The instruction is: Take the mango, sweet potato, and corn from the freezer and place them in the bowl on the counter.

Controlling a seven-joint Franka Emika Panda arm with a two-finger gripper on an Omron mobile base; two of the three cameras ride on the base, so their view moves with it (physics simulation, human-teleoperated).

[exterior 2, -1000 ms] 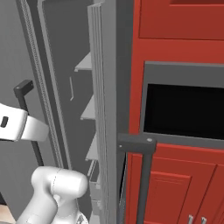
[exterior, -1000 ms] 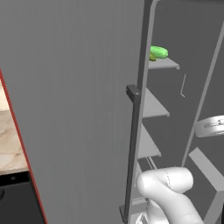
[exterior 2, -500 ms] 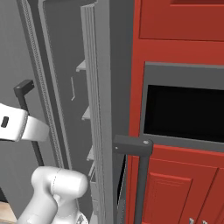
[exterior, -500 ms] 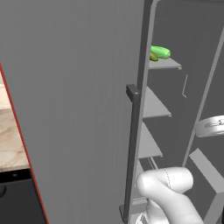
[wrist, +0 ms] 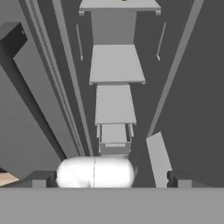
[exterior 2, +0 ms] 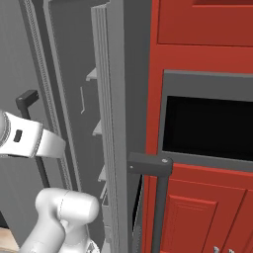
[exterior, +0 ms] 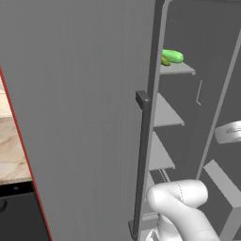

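The freezer's grey door (exterior: 84,117) stands open, with its bar handle (exterior: 142,155) toward me. On the top inner shelf (exterior: 176,69) lies a bright green food item (exterior: 172,55), and a darker olive one (exterior: 164,61) is tucked against it. I cannot tell which is the mango and which the corn. The sweet potato, the bowl and most of the counter are out of view. In the hand view my gripper (wrist: 110,179) is open with nothing between its fingertips (wrist: 41,178). It is high in front of the freezer opening, looking down along the shelves (wrist: 116,63).
A strip of marbled counter (exterior: 10,146) shows left of the door. Red cabinets (exterior 2: 202,217) and a black appliance opening (exterior 2: 207,126) stand right of the freezer (exterior 2: 123,123), with a dark bar handle (exterior 2: 159,170) in front. My white arm (exterior: 181,207) fills the lower doorway.
The right base view has shifted slightly, so the freezer's edge looks a little wider. The arm has hardly moved and the gripper stays open.
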